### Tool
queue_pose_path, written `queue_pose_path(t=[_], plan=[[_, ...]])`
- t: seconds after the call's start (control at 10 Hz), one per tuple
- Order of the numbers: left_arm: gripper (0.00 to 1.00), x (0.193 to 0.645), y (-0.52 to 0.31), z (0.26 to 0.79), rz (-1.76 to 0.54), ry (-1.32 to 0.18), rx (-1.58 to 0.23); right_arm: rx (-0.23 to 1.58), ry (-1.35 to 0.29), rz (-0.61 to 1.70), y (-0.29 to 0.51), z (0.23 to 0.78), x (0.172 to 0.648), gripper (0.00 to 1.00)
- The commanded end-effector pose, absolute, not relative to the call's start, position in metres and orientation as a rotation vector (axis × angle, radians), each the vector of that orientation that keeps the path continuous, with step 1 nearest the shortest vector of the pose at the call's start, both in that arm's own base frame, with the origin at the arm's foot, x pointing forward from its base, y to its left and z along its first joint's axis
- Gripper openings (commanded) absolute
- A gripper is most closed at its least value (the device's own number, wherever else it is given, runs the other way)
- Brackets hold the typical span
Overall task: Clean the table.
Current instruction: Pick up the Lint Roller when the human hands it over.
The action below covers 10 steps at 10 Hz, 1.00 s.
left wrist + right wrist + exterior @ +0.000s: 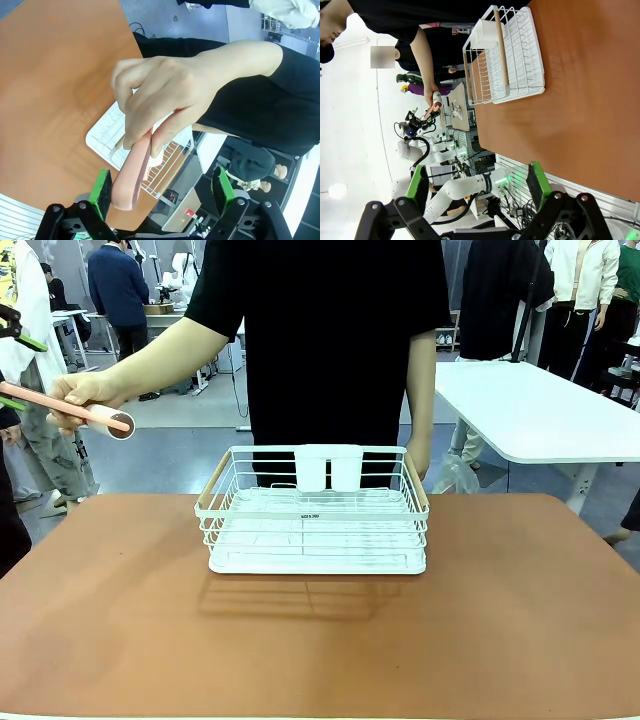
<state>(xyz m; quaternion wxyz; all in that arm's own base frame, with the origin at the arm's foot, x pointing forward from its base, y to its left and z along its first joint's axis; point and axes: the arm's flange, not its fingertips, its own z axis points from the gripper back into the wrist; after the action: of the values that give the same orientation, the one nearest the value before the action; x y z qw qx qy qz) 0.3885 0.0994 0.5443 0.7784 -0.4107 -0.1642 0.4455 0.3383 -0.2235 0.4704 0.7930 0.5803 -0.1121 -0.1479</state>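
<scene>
The reddish-brown table [500,630] carries a white wire dish rack [316,530] with wooden handles at its middle. A person behind it holds out a pink utensil [95,415] with a round dark-centred head in one hand [75,395], at the far left above the table's edge. My left gripper [15,370] is open around the handle's end. In the left wrist view the pink utensil [131,180] hangs from the hand [160,95] close to the left pad [103,192], jaws wide apart. My right gripper [477,185] stands open and holds nothing, well off the rack [505,55].
A white-topped table [540,410] stands at the back right beyond the table's far edge. Other people stand farther back. The rack holds two white cup holders [328,467] at its rear wall. Bare table top [590,100] lies all round the rack.
</scene>
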Motion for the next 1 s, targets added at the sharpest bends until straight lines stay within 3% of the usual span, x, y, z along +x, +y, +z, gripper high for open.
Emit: queue_pose_path(t=[0.0, 0.2, 0.4, 0.5, 0.6, 0.7, 0.8, 0.9], plan=[[1.0, 0.3887, 0.1002, 0.5403, 0.984, -0.338, -0.91, 1.258, -0.249, -0.309, -0.2229, 0.4728, 0.3369, 1.0], [1.0, 0.3903, 0.1024, 0.5362, 0.987, -0.337, -0.922, 1.258, -0.249, -0.309, -0.2229, 0.4728, 0.3369, 1.0], [0.91, 0.3897, 0.1032, 0.5365, 0.965, -0.326, -0.959, 1.258, -0.249, -0.309, -0.2229, 0.4728, 0.3369, 1.0], [0.8, 0.3904, 0.1035, 0.5358, 0.963, -0.322, -0.962, 1.258, -0.249, -0.309, -0.2229, 0.4728, 0.3369, 1.0], [0.34, 0.3926, 0.1037, 0.533, 0.969, -0.324, -0.95, 1.258, -0.249, -0.309, -0.2229, 0.4728, 0.3369, 1.0], [0.22, 0.3933, 0.1037, 0.5325, 0.967, -0.327, -0.948, 1.258, -0.249, -0.309, -0.2229, 0.4728, 0.3369, 1.0], [0.0, 0.3928, 0.1031, 0.5328, 0.96, -0.333, -0.95, 1.258, -0.249, -0.309, -0.2229, 0.4728, 0.3369, 1.0], [0.0, 0.3927, 0.1034, 0.533, 0.954, -0.334, -0.949, 1.258, -0.249, -0.309, -0.2229, 0.4728, 0.3369, 1.0]])
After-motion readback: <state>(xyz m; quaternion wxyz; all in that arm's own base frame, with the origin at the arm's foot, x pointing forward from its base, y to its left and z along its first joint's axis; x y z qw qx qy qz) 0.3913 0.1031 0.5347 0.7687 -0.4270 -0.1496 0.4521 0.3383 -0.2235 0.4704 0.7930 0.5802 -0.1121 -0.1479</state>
